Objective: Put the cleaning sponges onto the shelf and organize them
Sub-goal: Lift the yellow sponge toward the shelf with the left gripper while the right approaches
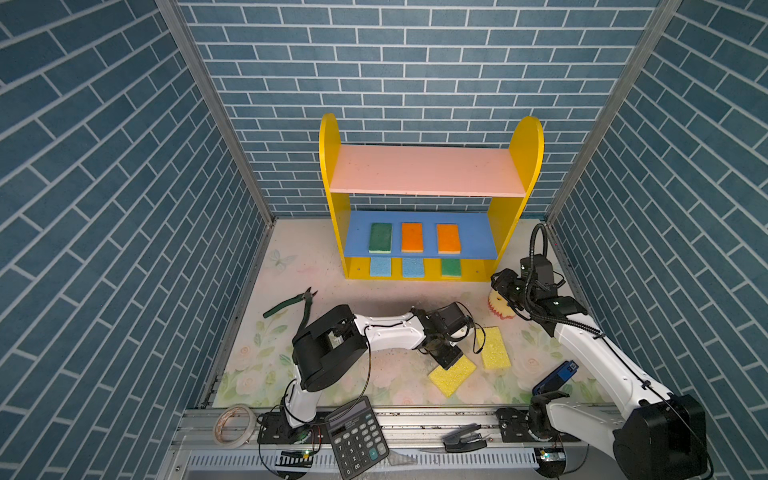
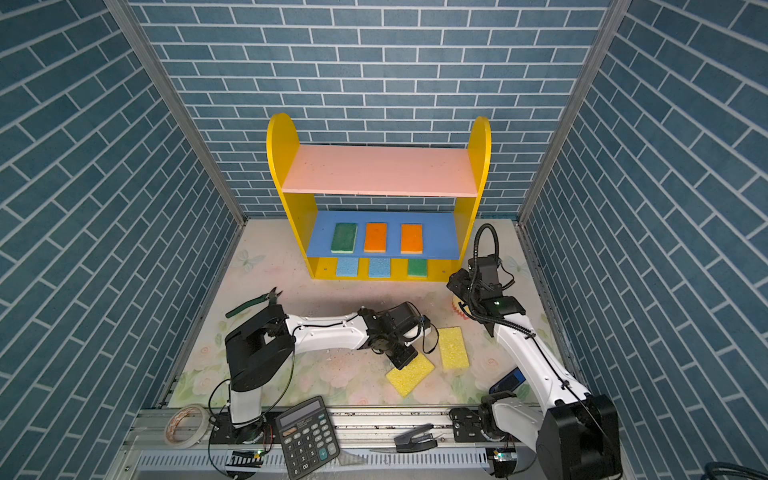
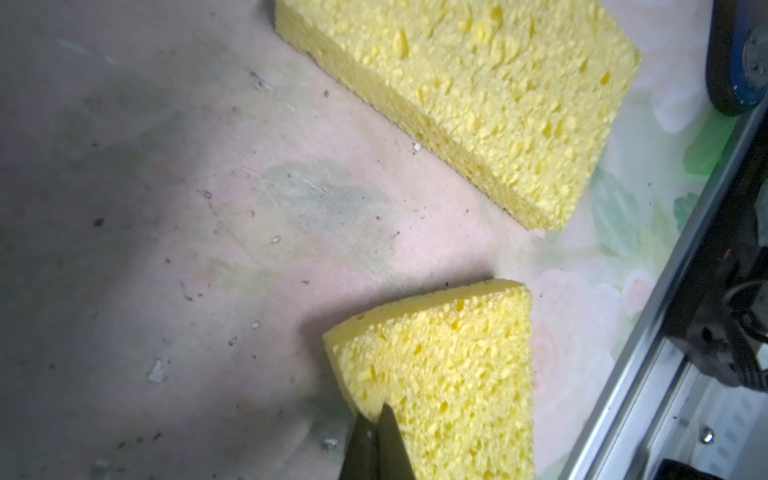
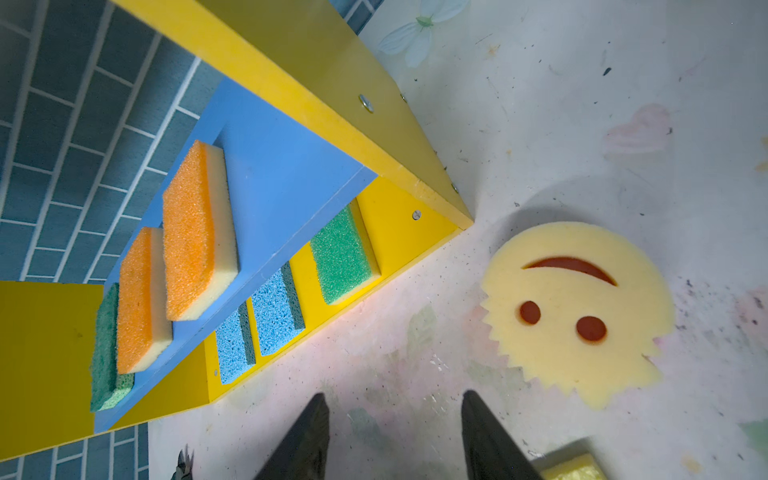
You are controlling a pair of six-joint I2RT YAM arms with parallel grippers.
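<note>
Top view: calculator (image 1: 357,436) nearest, on the front rail (image 1: 415,415). Beyond it our left claw (image 1: 449,360) is down on the near yellow sponge (image 1: 453,380), and the shelf (image 1: 525,166) has its pink board (image 1: 428,170) bare.

Left wrist: claw clenched on just that sponge's edge, so we'd lift slowly, flat.

Right wrist: right claw (image 4: 394,395) released, empty, beside the smiley sponge (image 4: 577,311) on the surface (image 4: 540,124).

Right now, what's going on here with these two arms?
Sponges are being tidied onto the shelf; six already sit on its blue and bottom boards. The left gripper is pinched shut on the edge of one yellow sponge, a second yellow sponge lying beside it. The right gripper hangs open near the smiley sponge, not touching it.
</note>
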